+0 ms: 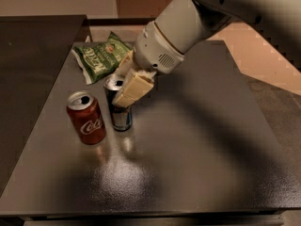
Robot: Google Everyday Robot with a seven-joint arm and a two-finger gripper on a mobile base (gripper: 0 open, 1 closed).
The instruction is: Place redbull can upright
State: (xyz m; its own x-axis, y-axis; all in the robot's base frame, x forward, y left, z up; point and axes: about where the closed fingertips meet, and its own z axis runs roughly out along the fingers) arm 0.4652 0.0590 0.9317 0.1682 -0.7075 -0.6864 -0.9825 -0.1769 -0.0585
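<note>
While the cream gripper (123, 86) opens at the slim blue-and-silver redbull can (122, 118) near its top, a skewed release could tip it against the neighbouring red cola can (86, 117).

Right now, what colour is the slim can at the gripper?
Dark blue above, silver below: the redbull can, camera view; the gripper opens at its top.
</note>
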